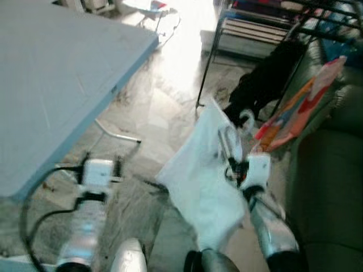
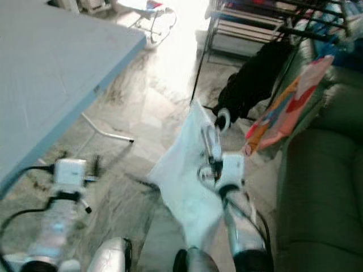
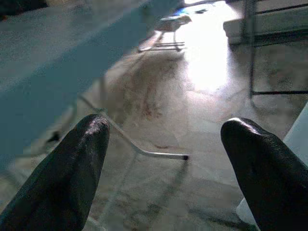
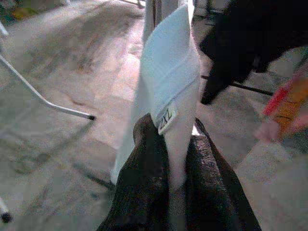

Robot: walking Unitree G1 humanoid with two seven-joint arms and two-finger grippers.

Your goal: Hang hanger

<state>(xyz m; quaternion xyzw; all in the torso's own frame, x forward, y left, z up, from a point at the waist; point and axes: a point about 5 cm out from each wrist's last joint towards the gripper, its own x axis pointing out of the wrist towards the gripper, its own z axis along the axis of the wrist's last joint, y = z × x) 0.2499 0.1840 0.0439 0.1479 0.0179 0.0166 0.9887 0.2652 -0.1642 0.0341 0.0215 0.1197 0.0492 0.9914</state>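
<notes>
A white garment (image 1: pixel 198 181) with a 2XL label (image 4: pixel 166 120) hangs in front of me over the floor. A pale hanger hook (image 1: pixel 248 120) sticks up at its top. My right gripper (image 4: pixel 175 159) is shut on the garment's collar; from the head it shows at the garment's upper right (image 1: pixel 231 152). The black clothes rack (image 1: pixel 255 28) stands beyond it at the upper right, with a black garment (image 1: pixel 266 79) hanging from it. My left gripper (image 1: pixel 103 160) is held low on the left beside the table edge, with its fingers (image 3: pixel 72 178) wide open and nothing between them.
A grey-blue table (image 1: pixel 51 79) takes up the left, its metal leg (image 1: pixel 116 135) resting on the marble floor. A dark green sofa (image 1: pixel 329 170) runs along the right. A bright orange and red cloth (image 1: pixel 300 107) hangs between sofa and rack.
</notes>
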